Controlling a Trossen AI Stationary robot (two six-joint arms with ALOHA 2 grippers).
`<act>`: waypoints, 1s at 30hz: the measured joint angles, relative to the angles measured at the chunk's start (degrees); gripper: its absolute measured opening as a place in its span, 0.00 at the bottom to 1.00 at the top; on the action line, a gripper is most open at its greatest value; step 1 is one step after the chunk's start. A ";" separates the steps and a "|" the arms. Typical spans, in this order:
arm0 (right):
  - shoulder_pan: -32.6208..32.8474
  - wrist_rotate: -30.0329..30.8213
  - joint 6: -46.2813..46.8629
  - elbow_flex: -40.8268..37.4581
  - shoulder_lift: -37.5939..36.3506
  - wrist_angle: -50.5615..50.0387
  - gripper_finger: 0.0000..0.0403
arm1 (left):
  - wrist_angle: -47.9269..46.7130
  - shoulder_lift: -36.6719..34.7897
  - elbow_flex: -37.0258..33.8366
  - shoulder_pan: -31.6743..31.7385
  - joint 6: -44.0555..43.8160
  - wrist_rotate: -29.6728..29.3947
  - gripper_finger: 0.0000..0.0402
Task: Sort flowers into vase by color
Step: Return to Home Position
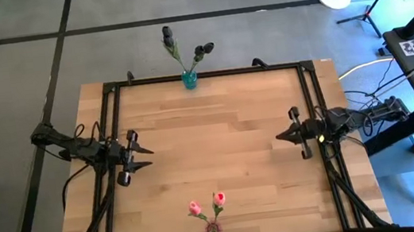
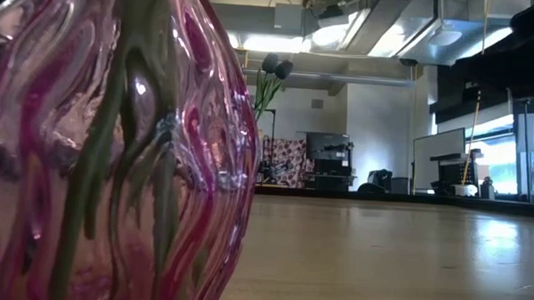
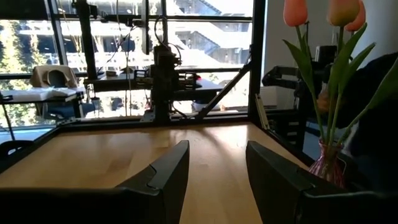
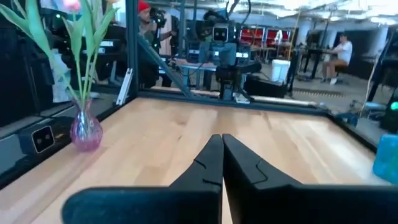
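Pink-headed flowers (image 1: 195,208) stand with their stems in a pink glass vase (image 1: 213,229) at the table's near edge; the vase fills the left of the low view (image 2: 116,145). Dark-headed flowers (image 1: 204,51) stand in a teal vase (image 1: 188,79) at the far edge. My left gripper (image 1: 147,150) hovers open at the table's left, pointing level toward the right; its fingers (image 3: 168,174) have nothing between them. My right gripper (image 1: 278,135) hovers shut at the table's right, pointing level toward the left, its fingers (image 4: 214,158) closed together on nothing.
A black frame (image 1: 209,73) runs along the table's edges. The bare wooden middle of the table (image 1: 218,138) lies between the two grippers. The right wrist view shows people (image 4: 341,53) in the room beyond the table.
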 joint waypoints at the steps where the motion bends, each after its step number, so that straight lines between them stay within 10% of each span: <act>1: 0.23 0.07 -0.86 0.00 -0.04 -0.01 0.01 | 0.00 0.02 0.00 0.01 0.00 0.02 0.39; 30: 0.33 -0.56 1.24 -0.22 -0.07 -0.12 0.04 | 0.01 0.00 0.00 0.01 0.02 0.00 0.39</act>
